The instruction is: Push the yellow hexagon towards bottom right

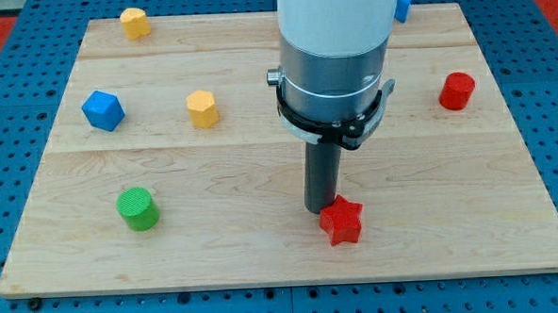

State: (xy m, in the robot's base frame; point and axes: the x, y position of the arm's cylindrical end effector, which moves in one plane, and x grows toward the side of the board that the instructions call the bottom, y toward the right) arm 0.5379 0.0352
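Observation:
A yellow hexagon (pixel 202 109) sits on the wooden board (pixel 265 261), left of centre in the upper half. A second yellow block (pixel 134 22) lies near the board's top left edge; its shape is not clear. My tip (pixel 321 208) stands at lower centre, touching or almost touching the upper left side of a red star (pixel 341 221). The tip is well to the right of the yellow hexagon and below it, with bare board between them.
A blue block (pixel 102 110) lies left of the hexagon. A green cylinder (pixel 137 208) is at lower left. A red cylinder (pixel 456 90) is at the right. Another blue block (pixel 404 5) shows at the top, partly hidden by the arm (pixel 336 50).

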